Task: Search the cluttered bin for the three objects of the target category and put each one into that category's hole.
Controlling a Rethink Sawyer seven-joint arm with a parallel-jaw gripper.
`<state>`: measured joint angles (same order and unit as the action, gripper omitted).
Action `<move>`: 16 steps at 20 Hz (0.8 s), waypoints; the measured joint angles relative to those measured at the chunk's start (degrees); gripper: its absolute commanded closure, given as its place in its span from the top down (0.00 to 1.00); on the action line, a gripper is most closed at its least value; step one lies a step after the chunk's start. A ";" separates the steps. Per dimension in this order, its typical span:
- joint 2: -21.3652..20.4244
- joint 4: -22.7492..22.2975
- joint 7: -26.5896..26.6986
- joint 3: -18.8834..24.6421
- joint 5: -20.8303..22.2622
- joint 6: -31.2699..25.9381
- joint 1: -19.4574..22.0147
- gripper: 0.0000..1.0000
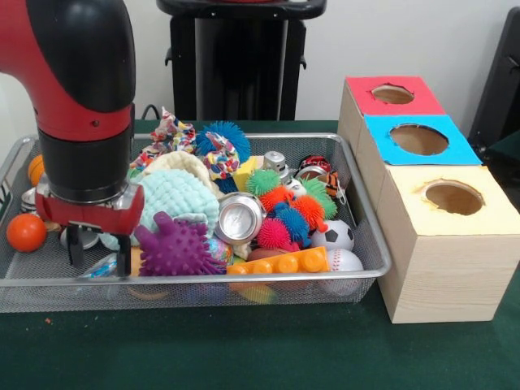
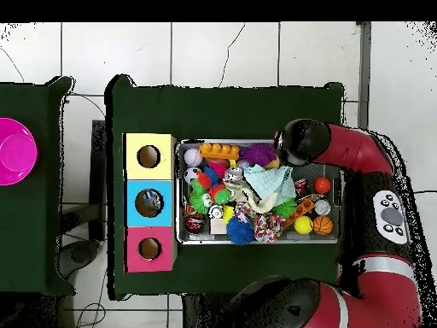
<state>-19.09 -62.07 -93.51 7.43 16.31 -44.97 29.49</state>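
Observation:
The wire mesh bin point(image 1: 203, 280) is packed with toys; it also shows in the overhead view point(image 2: 256, 242). My gripper point(image 1: 98, 252) is lowered into the bin's left end, its two black fingers point(image 1: 75, 249) apart and open, holding nothing. A clear, bluish-white thing point(image 1: 101, 266), perhaps a small bottle, lies just below and between them. No other bottle shows clearly. The blue-topped box's hole point(image 1: 418, 139) is the middle of three to the right of the bin. In the overhead view point(image 2: 148, 202) something pale shows inside it. There my arm's wrist point(image 2: 299, 141) hides the gripper.
A purple spiky ball point(image 1: 175, 248), a mint-green cloth toy point(image 1: 175, 199) and a silver can point(image 1: 238, 218) lie right of the gripper; an orange ball point(image 1: 26, 231) lies left. The red-topped box point(image 1: 392, 95) and yellow-topped box point(image 1: 453, 197) flank the blue one. A pink bowl point(image 2: 13, 151) sits on another table.

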 measured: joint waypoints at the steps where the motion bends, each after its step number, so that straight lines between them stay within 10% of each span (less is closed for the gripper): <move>1: 0.21 0.02 0.00 -0.01 0.14 0.12 0.00 1.00; 16: 0.27 0.53 0.00 -0.22 0.20 -0.68 -0.17 1.00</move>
<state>-18.82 -61.54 -93.51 7.22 16.51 -45.65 29.32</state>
